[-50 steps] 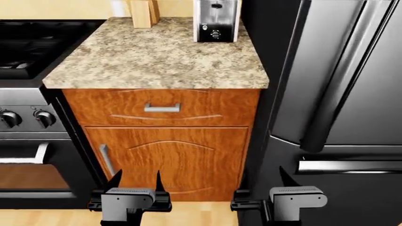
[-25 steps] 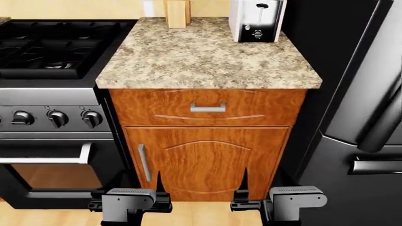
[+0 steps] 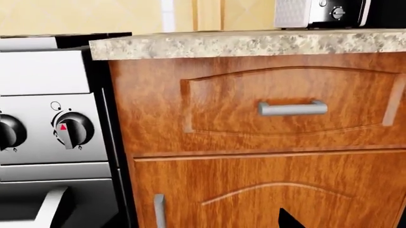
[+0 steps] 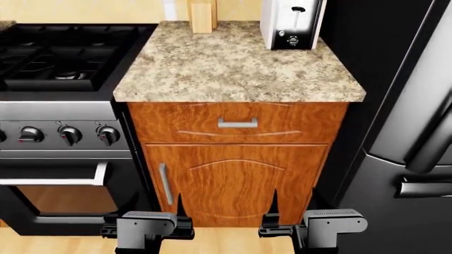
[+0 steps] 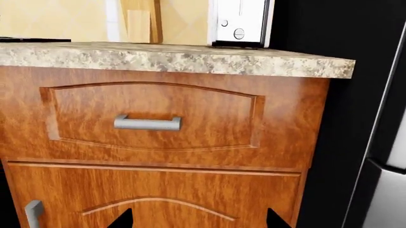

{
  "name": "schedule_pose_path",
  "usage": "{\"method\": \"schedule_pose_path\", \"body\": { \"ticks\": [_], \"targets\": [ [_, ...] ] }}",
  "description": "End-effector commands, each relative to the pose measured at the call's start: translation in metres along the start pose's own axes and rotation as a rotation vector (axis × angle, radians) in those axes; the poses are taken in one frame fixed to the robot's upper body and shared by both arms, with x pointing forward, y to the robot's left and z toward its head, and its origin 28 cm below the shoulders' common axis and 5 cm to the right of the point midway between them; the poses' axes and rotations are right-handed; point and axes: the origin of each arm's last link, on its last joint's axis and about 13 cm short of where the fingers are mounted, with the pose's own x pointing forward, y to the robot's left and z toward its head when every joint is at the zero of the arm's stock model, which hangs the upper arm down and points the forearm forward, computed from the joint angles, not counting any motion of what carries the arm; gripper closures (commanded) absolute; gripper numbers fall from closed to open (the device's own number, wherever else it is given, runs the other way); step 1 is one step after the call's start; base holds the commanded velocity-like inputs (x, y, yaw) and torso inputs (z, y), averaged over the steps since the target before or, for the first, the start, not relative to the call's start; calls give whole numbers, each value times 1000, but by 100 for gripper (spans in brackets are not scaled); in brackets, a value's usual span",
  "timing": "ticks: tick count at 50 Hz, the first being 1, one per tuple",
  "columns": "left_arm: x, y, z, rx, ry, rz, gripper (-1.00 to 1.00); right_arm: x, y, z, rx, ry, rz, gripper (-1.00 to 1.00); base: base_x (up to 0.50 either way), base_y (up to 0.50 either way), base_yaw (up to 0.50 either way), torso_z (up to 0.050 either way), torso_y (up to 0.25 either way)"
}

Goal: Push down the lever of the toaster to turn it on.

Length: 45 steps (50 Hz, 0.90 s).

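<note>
Left gripper [image 4: 177, 203]: jaws spread apart, holding nothing, low in front of the wooden cabinet door [image 4: 236, 182]. Right gripper [image 4: 293, 203]: jaws likewise apart and empty, at the same height before the door's right side; in the right wrist view both dark tips show with a wide gap between them.

Above the door sits a drawer [image 4: 236, 123] with a metal handle, then the speckled stone worktop [image 4: 233, 69].

The toaster [image 4: 291, 24] stands at the worktop's rear right corner, beside the dark refrigerator [image 4: 403, 116]. Its silver end panel faces the robot; the lever [image 4: 298, 9] sits near the top of its dark vertical slot. A wooden knife block [image 4: 202, 16] stands to the toaster's left. The gas stove [image 4: 56, 58] adjoins the cabinet on the left.
</note>
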Motion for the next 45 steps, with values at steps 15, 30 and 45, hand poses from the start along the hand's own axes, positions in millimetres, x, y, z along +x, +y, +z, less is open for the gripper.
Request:
{"method": "schedule_pose_path", "body": {
  "ticks": [15,30,45],
  "targets": [
    [0,-1,0,1,11,-6,-100,-1,0,0,6,-1,5,-100,0,0,0,50,0],
    [-1,-1,0,2,9,-9,-100,-1,0,1,8,-2,4,-100,0,0,0,50,0],
    [-5,1,20,-3,-106,10,-100,-7,0,15,4,-52,-9,-100,0,0,0,30,0]
  ]
}}
